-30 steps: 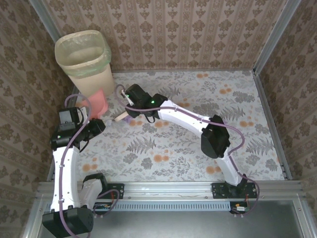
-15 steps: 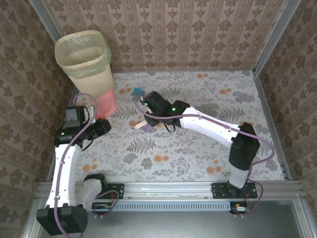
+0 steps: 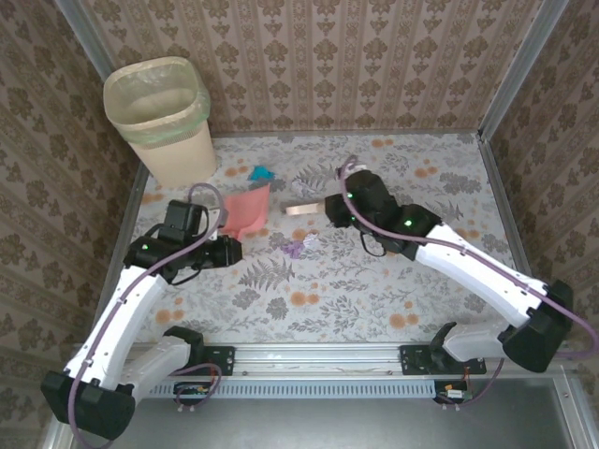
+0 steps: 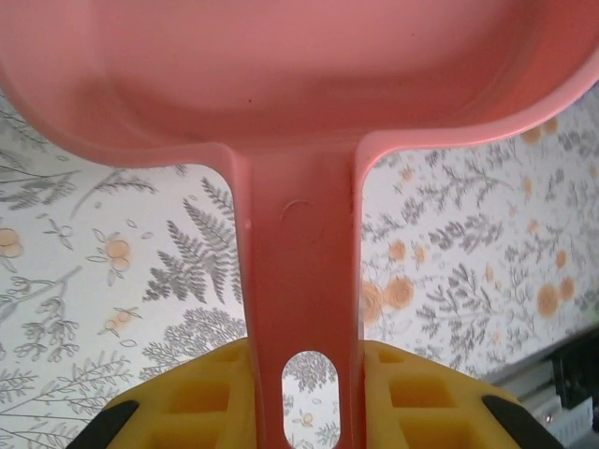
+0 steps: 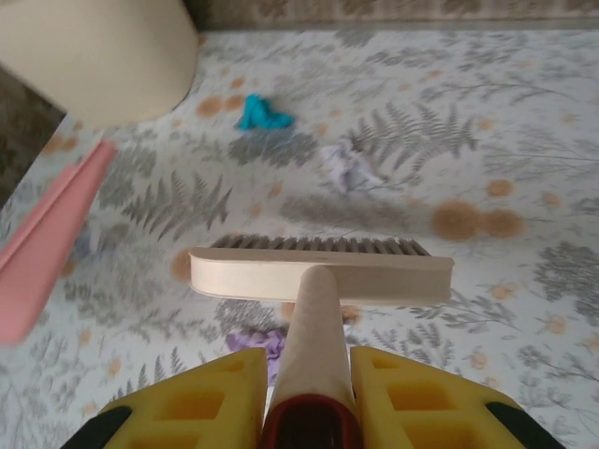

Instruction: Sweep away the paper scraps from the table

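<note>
My left gripper is shut on the handle of a pink dustpan, which hangs over the left part of the table. To its right, my right gripper is shut on the handle of a cream brush, its bristles pointing to the far side. Several paper scraps lie on the cloth. A teal one and a white one are beyond the brush. A lilac one lies on its near side.
A cream bin with a pale liner stands at the far left corner. Aluminium rails edge the table, and brown patterned walls close it in on three sides. The right half of the cloth holds nothing loose.
Both arms have swung away from the bin towards the right. The dustpan came down from beside the bin, and the brush moved right, past the lilac scrap.
</note>
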Robot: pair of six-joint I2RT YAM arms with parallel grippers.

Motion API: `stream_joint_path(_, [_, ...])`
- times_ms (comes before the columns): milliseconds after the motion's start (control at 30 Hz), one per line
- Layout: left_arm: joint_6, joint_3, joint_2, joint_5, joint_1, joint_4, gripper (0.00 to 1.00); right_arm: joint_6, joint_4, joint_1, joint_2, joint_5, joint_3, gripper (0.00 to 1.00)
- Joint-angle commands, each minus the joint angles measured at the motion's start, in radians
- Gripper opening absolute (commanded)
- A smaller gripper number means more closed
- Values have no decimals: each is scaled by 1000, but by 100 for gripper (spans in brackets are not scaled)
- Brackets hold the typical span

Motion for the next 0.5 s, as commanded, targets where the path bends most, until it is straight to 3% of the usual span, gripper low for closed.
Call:
stream_joint_path(0, [-45, 36, -5, -61, -102, -79, 0, 74, 76, -41, -63, 37, -47, 0])
stream_joint_path(200, [-118, 27, 42, -170, -323, -164, 0, 1, -27, -64, -41, 101, -18, 0])
stream_joint_path(467, [-175, 48, 169, -231, -563, -229, 0, -19, -73, -81, 39, 81, 21, 0])
